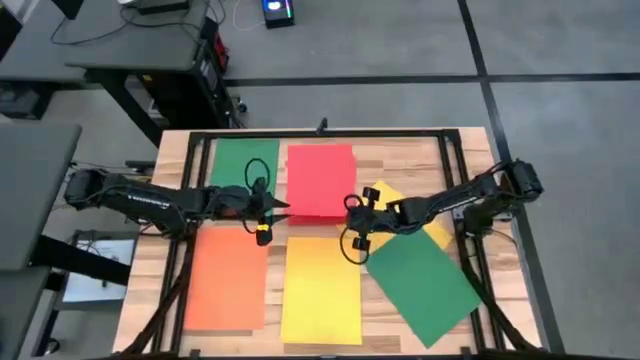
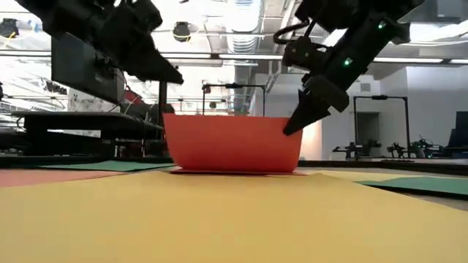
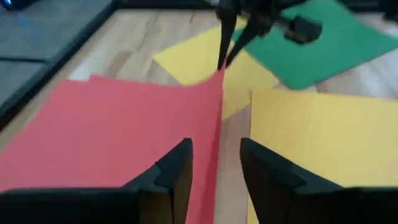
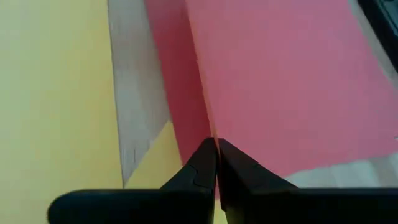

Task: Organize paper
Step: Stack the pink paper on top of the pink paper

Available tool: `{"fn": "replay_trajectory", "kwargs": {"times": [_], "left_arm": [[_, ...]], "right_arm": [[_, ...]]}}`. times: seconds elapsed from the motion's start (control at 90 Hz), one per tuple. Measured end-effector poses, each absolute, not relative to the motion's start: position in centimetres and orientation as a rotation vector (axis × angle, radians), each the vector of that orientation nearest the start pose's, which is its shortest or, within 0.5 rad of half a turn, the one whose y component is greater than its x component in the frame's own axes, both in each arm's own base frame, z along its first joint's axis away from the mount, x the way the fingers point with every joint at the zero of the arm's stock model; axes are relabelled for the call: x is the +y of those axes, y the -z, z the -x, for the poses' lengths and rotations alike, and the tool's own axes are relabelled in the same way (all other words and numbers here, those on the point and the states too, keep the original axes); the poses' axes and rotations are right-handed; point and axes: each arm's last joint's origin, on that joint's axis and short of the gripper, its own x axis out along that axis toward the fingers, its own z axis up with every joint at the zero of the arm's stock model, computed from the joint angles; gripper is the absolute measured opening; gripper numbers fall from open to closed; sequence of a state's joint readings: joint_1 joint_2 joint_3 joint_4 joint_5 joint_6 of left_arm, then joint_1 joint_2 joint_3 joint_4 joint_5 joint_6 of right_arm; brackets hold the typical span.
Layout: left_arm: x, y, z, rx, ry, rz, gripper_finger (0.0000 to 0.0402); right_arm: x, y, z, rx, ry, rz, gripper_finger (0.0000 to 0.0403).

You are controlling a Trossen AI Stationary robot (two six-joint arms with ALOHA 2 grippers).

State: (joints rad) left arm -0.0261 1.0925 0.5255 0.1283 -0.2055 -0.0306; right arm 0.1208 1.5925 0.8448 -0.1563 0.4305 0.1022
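Yellow paper (image 2: 241,219) fills the foreground on the wooden table (image 1: 470,160); behind it, mid-table, the red sheet (image 1: 320,180) is held curled upward. Its corner is pinched by the right gripper (image 4: 216,163), while the left gripper (image 3: 214,171) is parted around the opposite edge. A crease or tear is risked if the sheet is pulled unevenly.

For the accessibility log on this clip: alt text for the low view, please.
A red sheet stands lifted off the table, the right gripper pinching its one upper corner and the left gripper at the other. A yellow sheet fills the foreground.
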Motion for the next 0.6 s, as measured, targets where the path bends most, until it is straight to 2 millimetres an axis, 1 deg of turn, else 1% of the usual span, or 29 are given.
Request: {"fn": "replay_trajectory", "kwargs": {"times": [0.133,0.233,0.3,0.411,0.544,0.6], "left_arm": [[0.1,-20.6,-23.0,0.484,-0.193,-0.004,0.0117],[0.1,-20.3,-23.3,0.488,-0.196,0.009,0.0117],[0.1,-20.3,-23.4,0.483,-0.197,0.011,0.0117],[0.1,-20.5,-23.5,0.458,-0.198,0.022,0.0117],[0.1,-20.6,-23.5,0.448,-0.198,0.025,0.0117],[0.1,-20.5,-23.4,0.468,-0.198,0.029,0.0117]], "right_arm": [[2.4,-17.1,-30.4,0.867,0.290,0.201,0.0000],[2.4,-17.0,-30.4,0.884,0.210,0.255,0.0000],[2.3,-16.6,-30.7,0.901,0.172,0.304,0.0000],[1.9,-14.9,-31.0,0.969,0.135,0.382,0.0000],[1.6,-12.1,-31.4,1.065,0.110,0.436,0.0000],[1.6,-11.7,-31.9,1.067,0.116,0.440,0.0000]]}}
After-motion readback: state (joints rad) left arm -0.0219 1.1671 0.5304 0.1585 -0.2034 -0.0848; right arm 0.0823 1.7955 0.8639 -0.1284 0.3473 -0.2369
